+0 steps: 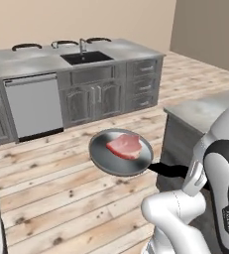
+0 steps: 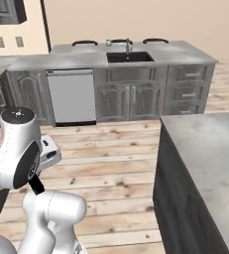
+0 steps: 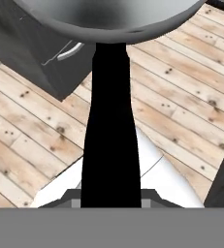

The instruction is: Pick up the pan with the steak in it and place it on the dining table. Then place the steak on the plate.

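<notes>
The grey pan (image 1: 121, 153) hangs level in the air above the wooden floor, with the pinkish-red steak (image 1: 124, 146) lying flat in it. Its black handle (image 1: 168, 170) points right and runs behind my white forearm, which hides the hand in the left base view. In the hand view the handle (image 3: 110, 126) rises from between the fingers to the pan's near rim, and my gripper (image 3: 111, 196) is shut on it. The dining table (image 1: 34, 63), with black sink and stools behind it, stands across the floor at the back (image 2: 185, 51). The plate is out of view.
A second grey counter (image 1: 201, 110) stands close on the right, its corner near the pan handle; it spreads over the lower right of the right base view (image 2: 207, 149). A steel dishwasher front (image 1: 34, 105) and dark cabinets sit under the dining table. Open wooden floor (image 1: 61, 183) lies between.
</notes>
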Available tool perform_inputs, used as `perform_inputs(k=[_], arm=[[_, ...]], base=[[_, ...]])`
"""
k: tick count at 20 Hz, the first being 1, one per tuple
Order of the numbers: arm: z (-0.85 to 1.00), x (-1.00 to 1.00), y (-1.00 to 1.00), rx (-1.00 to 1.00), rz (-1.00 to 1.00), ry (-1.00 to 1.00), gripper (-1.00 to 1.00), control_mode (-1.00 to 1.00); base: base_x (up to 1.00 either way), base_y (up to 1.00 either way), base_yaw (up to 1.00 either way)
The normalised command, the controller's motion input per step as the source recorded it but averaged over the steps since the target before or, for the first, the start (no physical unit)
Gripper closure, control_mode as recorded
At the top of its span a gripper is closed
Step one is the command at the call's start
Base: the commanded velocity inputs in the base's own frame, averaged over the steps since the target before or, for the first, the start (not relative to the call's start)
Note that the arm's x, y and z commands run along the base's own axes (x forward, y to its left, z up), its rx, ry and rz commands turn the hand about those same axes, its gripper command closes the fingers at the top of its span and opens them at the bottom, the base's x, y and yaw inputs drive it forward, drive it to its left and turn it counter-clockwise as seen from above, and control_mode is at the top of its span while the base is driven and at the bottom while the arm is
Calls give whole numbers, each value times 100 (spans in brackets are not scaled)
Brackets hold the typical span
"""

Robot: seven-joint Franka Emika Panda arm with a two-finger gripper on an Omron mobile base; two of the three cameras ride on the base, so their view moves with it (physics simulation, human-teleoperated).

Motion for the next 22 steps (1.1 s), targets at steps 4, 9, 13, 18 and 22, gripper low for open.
perform_inputs(k=[4,9,13,18,22], arm=[[0,0,0,0,0,0,100,100],[0,0,0,0,0,0,100,100],[0,0,0,0,0,0,100,100],[0,0,0,0,0,0,100,100],[0,0,0,0,0,0,100,100]], base=[[100,1,0],[100,4,0],[100,8,0],[100,10,0],[100,9,0]])
